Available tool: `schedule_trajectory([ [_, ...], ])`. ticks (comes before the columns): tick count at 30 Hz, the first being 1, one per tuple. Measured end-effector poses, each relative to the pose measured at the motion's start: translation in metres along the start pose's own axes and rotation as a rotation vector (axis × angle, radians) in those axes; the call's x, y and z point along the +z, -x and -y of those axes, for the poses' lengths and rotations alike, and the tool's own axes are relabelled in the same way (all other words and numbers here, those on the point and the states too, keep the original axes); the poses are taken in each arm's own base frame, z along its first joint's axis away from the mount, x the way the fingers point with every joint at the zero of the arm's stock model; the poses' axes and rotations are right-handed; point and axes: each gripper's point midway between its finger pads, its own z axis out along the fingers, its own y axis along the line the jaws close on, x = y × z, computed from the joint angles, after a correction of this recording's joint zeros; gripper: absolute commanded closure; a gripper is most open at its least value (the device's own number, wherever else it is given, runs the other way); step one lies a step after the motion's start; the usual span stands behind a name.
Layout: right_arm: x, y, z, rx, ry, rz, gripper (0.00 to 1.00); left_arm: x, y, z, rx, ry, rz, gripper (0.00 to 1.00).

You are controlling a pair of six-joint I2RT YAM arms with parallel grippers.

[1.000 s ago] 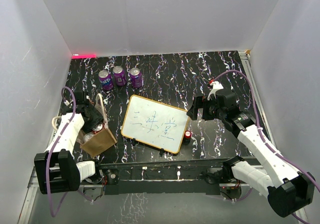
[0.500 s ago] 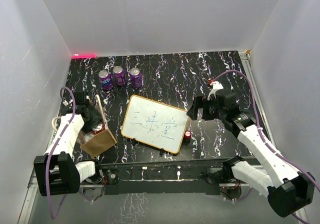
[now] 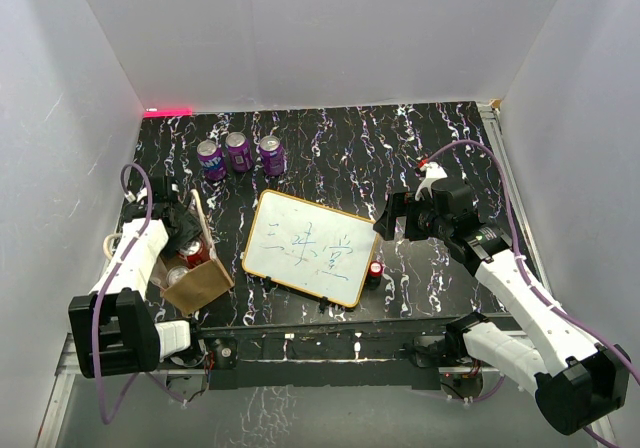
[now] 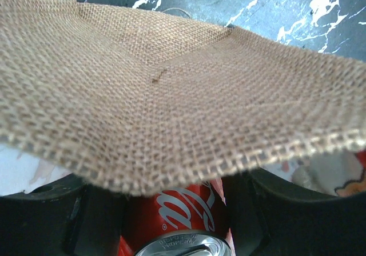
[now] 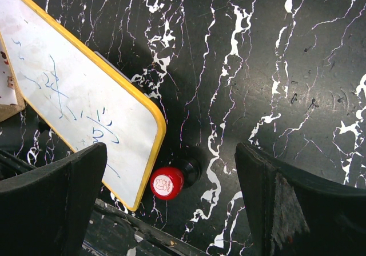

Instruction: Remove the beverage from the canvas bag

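Note:
The canvas bag, tan with a pale loop handle, stands at the left near edge of the table. Its woven cloth fills most of the left wrist view. My left gripper reaches into the bag's mouth, shut on the beverage, a red cola can. The can stands between the dark fingers, silver top toward the camera. A second silver can top shows inside the bag. My right gripper hangs open over the table at the right, holding nothing.
A white board with a yellow-wood frame lies in the middle; its corner shows in the right wrist view. A small red-capped stamp stands by the board's right corner. Three purple cans stand at the back left. White walls close in on both sides.
My left gripper has shifted slightly back with the red can, which now shows more in the bag's mouth. The right arm has not moved.

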Motion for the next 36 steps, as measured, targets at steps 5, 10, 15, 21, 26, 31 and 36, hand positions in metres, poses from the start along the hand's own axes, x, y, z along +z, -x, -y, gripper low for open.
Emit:
schedule_trajectory([
  [5, 0.0, 0.0, 0.0, 0.0, 0.0, 0.0, 0.02, 0.005, 0.005, 0.001, -0.005, -0.005, 0.008, 0.52],
  [10, 0.0, 0.0, 0.0, 0.0, 0.0, 0.0, 0.02, 0.006, 0.005, 0.002, -0.011, -0.01, 0.009, 0.36],
  [15, 0.0, 0.0, 0.0, 0.0, 0.0, 0.0, 0.02, 0.005, 0.004, 0.003, -0.018, -0.017, 0.002, 0.24],
  [21, 0.0, 0.0, 0.0, 0.0, 0.0, 0.0, 0.02, 0.003, -0.004, 0.005, -0.016, -0.029, -0.039, 0.21],
  [26, 0.0, 0.0, 0.0, 0.0, 0.0, 0.0, 0.02, -0.004, -0.01, 0.006, -0.008, -0.038, -0.085, 0.2],
  [31, 0.0, 0.0, 0.0, 0.0, 0.0, 0.0, 0.02, -0.013, -0.016, 0.001, -0.007, -0.034, -0.099, 0.2],
  [36, 0.0, 0.0, 0.0, 0.0, 0.001, 0.0, 0.02, -0.015, -0.023, -0.003, -0.024, -0.014, -0.128, 0.2],
])
